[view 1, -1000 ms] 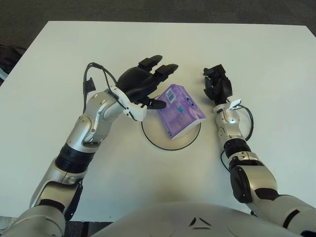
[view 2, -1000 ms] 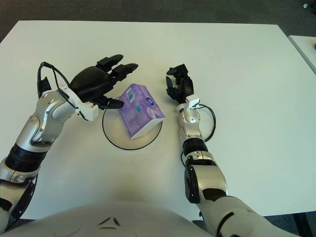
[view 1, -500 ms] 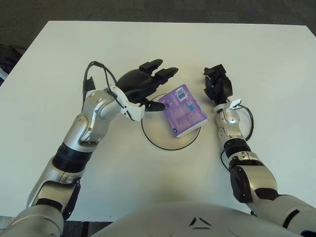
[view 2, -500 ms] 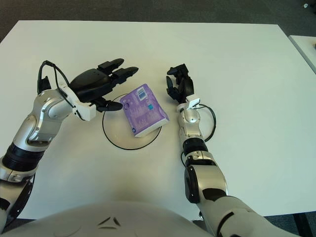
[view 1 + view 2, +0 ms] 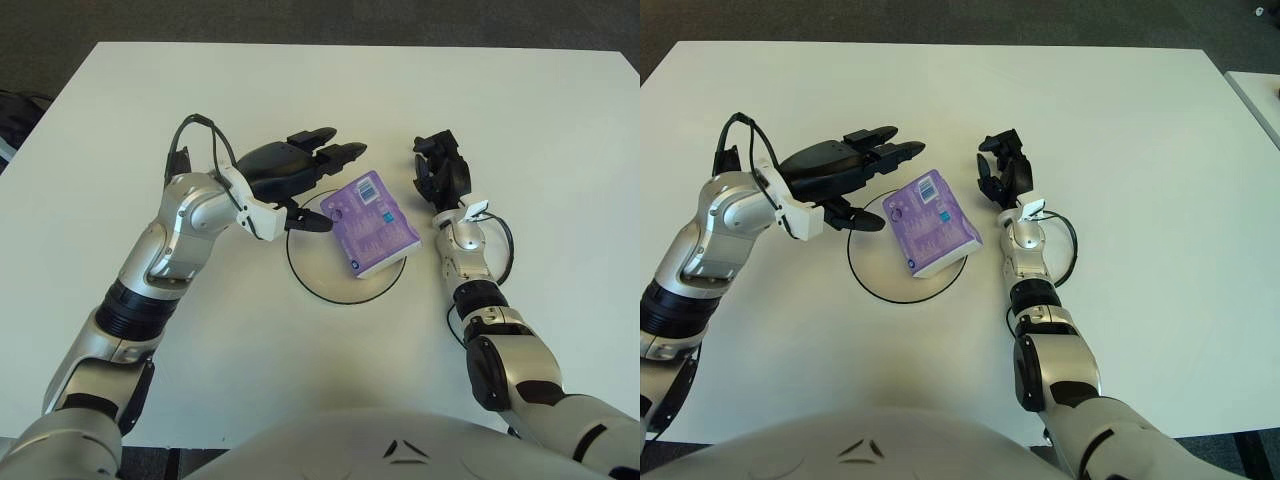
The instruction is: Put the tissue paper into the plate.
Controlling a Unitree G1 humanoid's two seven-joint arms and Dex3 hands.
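- Tissue paper (image 5: pixel 370 223) is your purple pack; it lies tilted in the plate (image 5: pixel 310 280), covering the plate's right half with its right edge reaching over the rim. You can see a white barcode patch at its far end and a small round mark beside it, but any writing on the wrapper is too small for you to read.
- Largest thing before you is the white bench (image 5: pixel 300 90), a plain matt top that fills most of both views; dark grey carpet shows beyond its far edge and at the left corner.
- Your left arm reaches in from the lower left, elbow bent, forearm angled up toward the plate, with a black cable looped above the wrist.
- Your left hand (image 5: pixel 290 180) hovers just left of the pack, over the plate's far left rim. Its fingers (image 5: pixel 325 150) are spread and stretched out toward the pack, holding nothing; the thumb points at the pack's far left corner, apart from it.
- Your right arm comes up from the lower right, forearm running almost straight away from you, a cable loop beside the wrist.
- Your right hand (image 5: pixel 1002 178) shows just right of the pack, beyond the plate's right rim, its fingers curled in on themselves around nothing.
- Smallest to note is the plate's thin dark rim, a circle on the white top.
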